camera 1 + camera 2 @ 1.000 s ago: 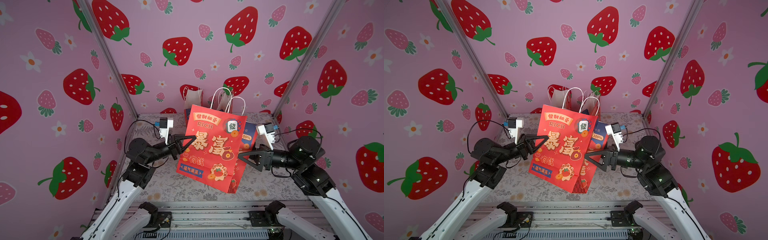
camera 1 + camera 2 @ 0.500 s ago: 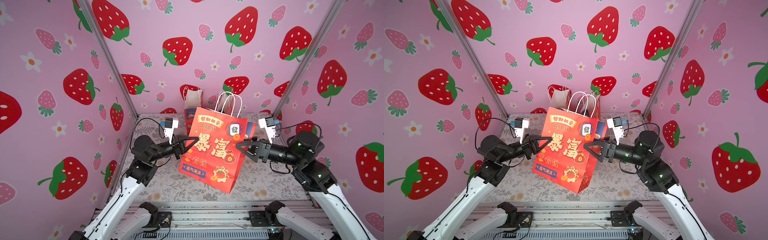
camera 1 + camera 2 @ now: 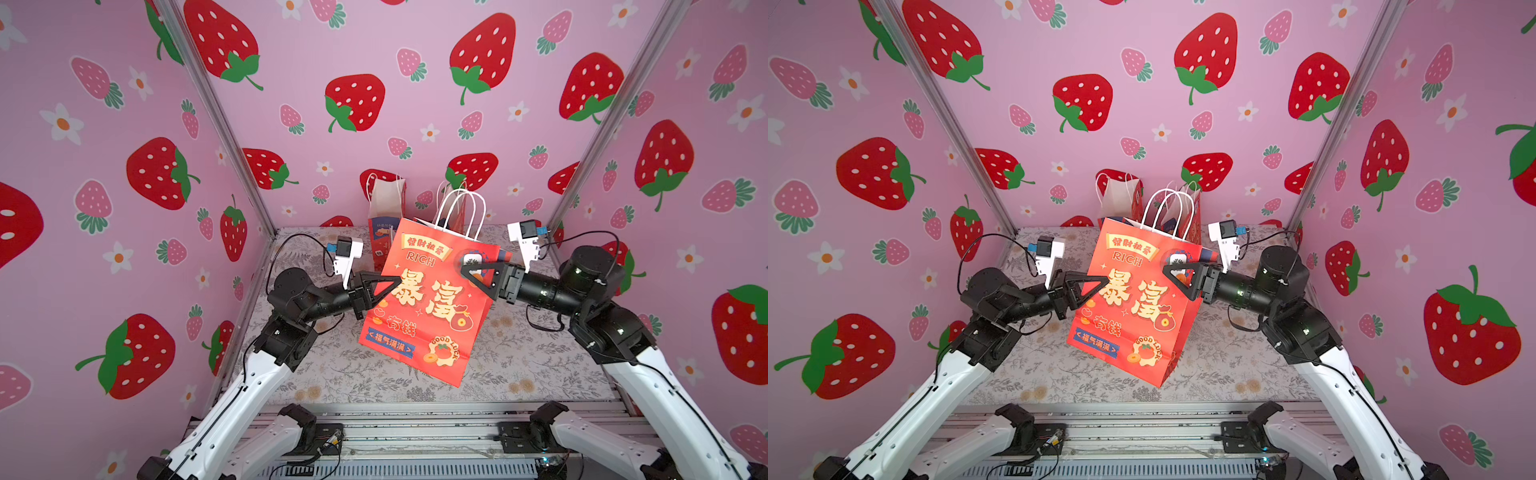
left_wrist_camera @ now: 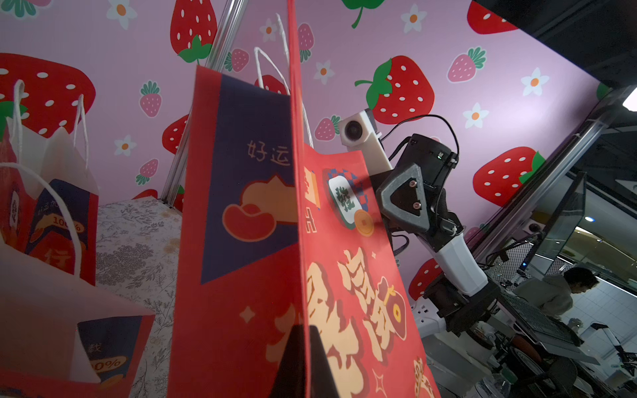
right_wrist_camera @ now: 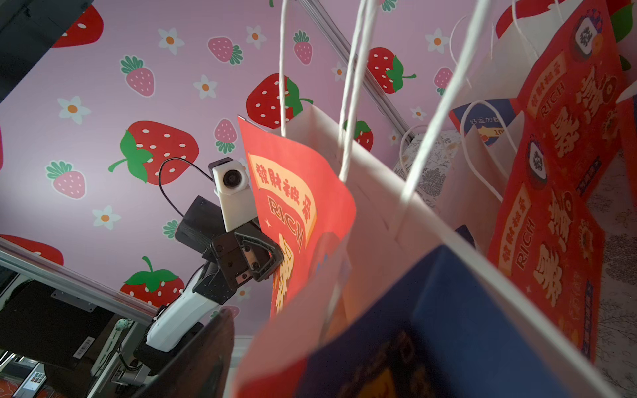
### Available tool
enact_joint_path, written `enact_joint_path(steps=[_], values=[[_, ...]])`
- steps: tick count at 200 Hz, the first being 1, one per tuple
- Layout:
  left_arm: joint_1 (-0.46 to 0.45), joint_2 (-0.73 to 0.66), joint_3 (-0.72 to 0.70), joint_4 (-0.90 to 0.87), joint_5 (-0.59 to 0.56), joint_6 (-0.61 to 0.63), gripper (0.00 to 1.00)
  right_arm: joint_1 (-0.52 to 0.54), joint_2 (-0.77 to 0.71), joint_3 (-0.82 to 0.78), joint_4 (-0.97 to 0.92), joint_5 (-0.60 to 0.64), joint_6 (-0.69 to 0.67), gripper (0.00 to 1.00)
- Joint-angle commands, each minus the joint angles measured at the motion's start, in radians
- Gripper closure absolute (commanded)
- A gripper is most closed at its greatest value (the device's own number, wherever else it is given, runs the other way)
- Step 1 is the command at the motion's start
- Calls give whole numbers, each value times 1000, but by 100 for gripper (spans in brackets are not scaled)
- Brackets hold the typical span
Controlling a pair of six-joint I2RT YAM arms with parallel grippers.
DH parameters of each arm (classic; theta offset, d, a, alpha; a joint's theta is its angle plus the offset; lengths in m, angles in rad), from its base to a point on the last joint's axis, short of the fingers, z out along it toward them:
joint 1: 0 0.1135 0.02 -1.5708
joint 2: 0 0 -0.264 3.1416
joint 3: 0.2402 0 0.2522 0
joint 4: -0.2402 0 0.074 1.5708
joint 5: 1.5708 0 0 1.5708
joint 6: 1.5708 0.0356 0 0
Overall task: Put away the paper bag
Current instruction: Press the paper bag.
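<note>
Red paper bag (image 3: 428, 307) hanging tilted above floral worktop (image 3: 519, 365), lower corner well above it. Left tool (image 3: 392, 284) pinching bag's side edge, jaws clamped tight. Right tool (image 3: 467, 270) straddling opposite upper edge, jaws standing wide. Other bags (image 3: 384, 216) standing behind, near back wall.

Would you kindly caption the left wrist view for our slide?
Left gripper pinching the red paper bag edge, right gripper alongside.

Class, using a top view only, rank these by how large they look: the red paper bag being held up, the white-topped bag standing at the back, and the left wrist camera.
1. red paper bag
2. white-topped bag, partly hidden and farther away
3. left wrist camera
</note>
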Motion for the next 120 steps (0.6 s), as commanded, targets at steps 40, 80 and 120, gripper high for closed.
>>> enact_joint_path(steps=[40, 80, 120], values=[[-32, 27, 65, -60, -64, 61, 100, 11, -2, -21, 105, 20, 38, 33], [-38, 37, 61, -56, -81, 64, 100, 15, -15, -45, 108, 50, 30, 46], [-39, 38, 59, -56, -102, 65, 100, 20, -22, -62, 105, 78, 18, 58]])
